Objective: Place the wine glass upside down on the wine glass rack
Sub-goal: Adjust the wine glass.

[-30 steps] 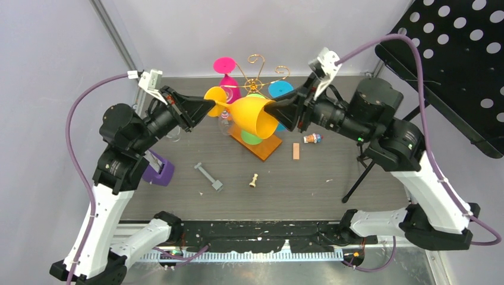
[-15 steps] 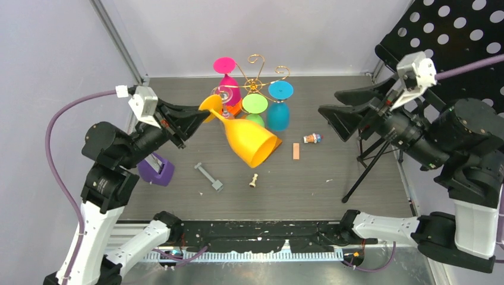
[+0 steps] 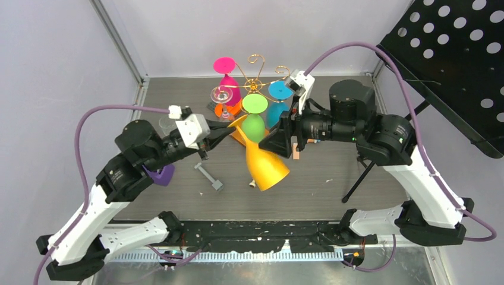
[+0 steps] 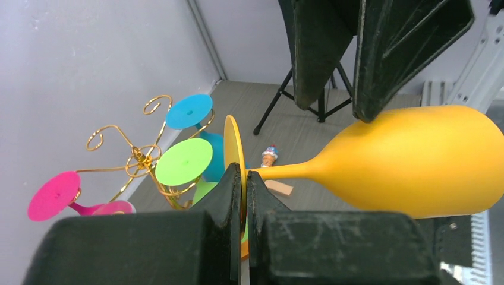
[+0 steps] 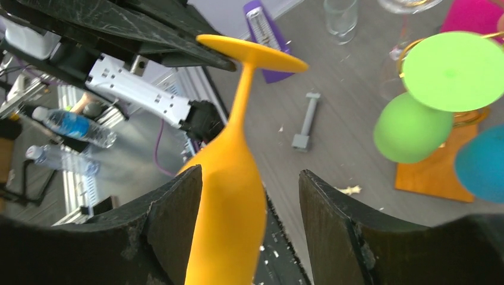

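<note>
Left claw (image 4: 243, 176) pinches only the foot of the yellow-orange plastic wine glass (image 3: 264, 163), right claw (image 5: 249, 172) spread round its bowl (no contact?), so it cd pivot into the gold wire rack (image 4: 141, 158).

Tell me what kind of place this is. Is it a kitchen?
Probably a robot lab, not a kitchen. A left arm and right arm stand at the edge of the table, plain grey walls box it in, and the wine glass rack and yellow wine glass look like practice things.
</note>
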{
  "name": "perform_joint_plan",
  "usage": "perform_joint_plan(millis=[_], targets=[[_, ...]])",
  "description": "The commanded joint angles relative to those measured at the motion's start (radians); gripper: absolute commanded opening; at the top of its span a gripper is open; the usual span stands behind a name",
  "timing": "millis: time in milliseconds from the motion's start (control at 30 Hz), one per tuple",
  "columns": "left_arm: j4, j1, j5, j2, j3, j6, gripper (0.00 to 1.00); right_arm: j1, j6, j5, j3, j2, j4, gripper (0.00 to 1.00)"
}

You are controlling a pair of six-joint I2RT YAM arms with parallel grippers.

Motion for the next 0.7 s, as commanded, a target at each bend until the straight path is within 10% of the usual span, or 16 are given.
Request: perform_joint_plan(millis=[0, 667], targets=[[0.016, -0.07, -0.091, 0.013, 0.033, 0.161, 0.0, 0.001, 0.086, -0.136, -0.065, -0.054, 0.129, 0.67], [0.072, -0.209, -0.069, 0.034, -0.004, 0.298, 0.0, 0.001, 0.112, -0.164, -0.241, -0.053, 0.239, 0.57]])
